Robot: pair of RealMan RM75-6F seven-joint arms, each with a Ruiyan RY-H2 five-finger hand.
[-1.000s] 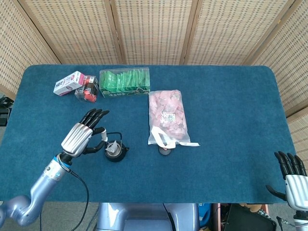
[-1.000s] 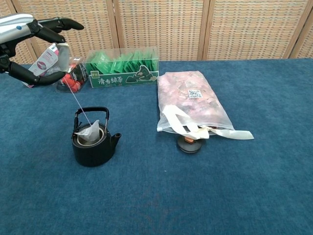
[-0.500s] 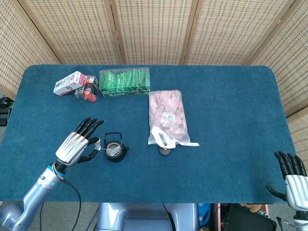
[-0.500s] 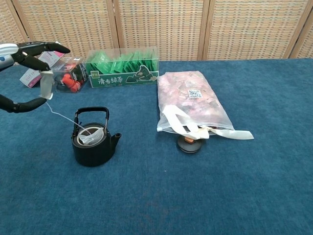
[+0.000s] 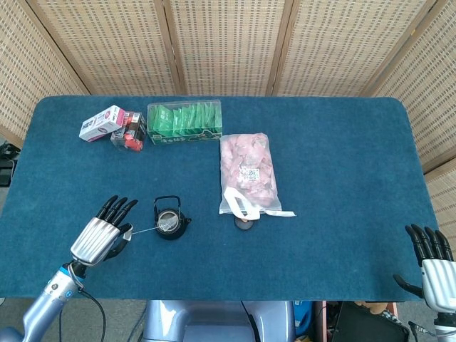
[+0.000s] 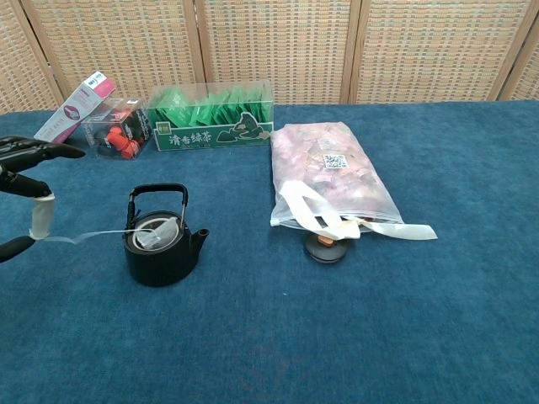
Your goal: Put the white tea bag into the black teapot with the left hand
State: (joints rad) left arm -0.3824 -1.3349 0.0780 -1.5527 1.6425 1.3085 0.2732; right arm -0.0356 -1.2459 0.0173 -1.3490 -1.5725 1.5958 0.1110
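Just left of the black teapot [image 6: 163,249], left hand [image 5: 100,233] pinches the tea bag's tag [image 6: 40,216].

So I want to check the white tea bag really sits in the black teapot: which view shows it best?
The chest view: the white tea bag lies in the black teapot mouth, its string running to the left hand. The head view shows only a pale patch in the pot.

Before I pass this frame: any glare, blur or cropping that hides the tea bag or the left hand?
Head view: even light, sharp; left hand whole. Chest view: left hand cropped at the frame edge; tea bag sharp inside the black teapot; slight glare on the plastic bag.
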